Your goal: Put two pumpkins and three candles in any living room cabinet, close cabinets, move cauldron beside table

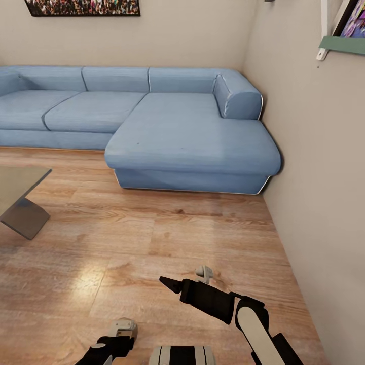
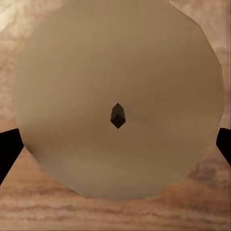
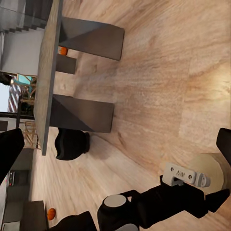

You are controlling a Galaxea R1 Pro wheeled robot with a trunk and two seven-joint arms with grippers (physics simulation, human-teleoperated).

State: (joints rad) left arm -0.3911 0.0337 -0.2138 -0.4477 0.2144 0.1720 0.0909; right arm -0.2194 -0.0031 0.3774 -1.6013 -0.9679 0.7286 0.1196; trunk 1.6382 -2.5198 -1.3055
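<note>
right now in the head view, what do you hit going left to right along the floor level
table → left gripper → right gripper → wall

A blue sectional sofa is sitting in the room corner, its chaise section extending forward along the plain beige side wall. Behind the sofa, the rear wall is carrying a dark framed picture. Above the sofa's chaise end, a green shelf is projecting from the side wall. In front of the sofa, a light wood plank floor is reflecting a soft bright patch of light.
</note>
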